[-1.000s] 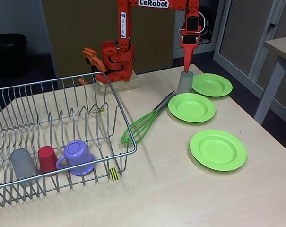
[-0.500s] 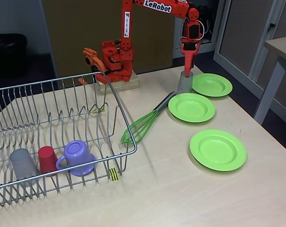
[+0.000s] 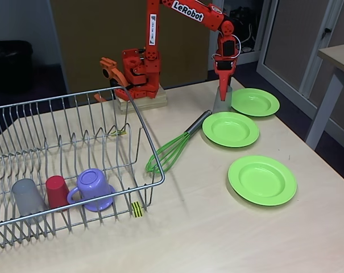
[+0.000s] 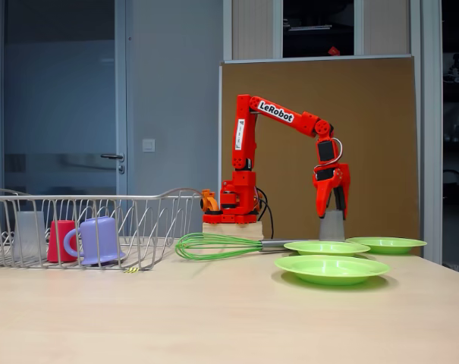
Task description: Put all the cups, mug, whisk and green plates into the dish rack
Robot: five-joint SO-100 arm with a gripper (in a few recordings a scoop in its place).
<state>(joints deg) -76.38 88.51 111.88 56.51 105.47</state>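
Grey cup (image 3: 222, 104) upside down on the counter (image 3: 217, 227), far side, just left of the farthest green plate (image 3: 255, 102) and behind the middle plate (image 3: 231, 129). In the low fixed view the same cup (image 4: 331, 225) stands behind the plates, its top between the hand's fingers.

Hand (image 3: 222, 91) points straight down over the cup, fingers reaching the cup's upper part. In the low fixed view the hand (image 4: 332, 203) straddles it. Cannot tell whether the fingers are pressed on the cup or merely around it; cup base sits on the counter, not lifted.

Whisk (image 3: 173, 146) lies on the counter, green loops toward the dish rack (image 3: 75, 114), handle end near the cup and the middle plate. Third plate (image 3: 262, 180) nearest the camera, well apart from the rack.

In the rack, front corner: a grey cup (image 3: 27, 197), red cup (image 3: 57, 191), purple mug (image 3: 94, 189), all inverted.

Judgement: step in hand is the grasp of the last cup. Next move calls for a firm close, a straight lift clear of the plate rims and whisk handle, then a carry left over the rack wall. Whisk and three plates remain after
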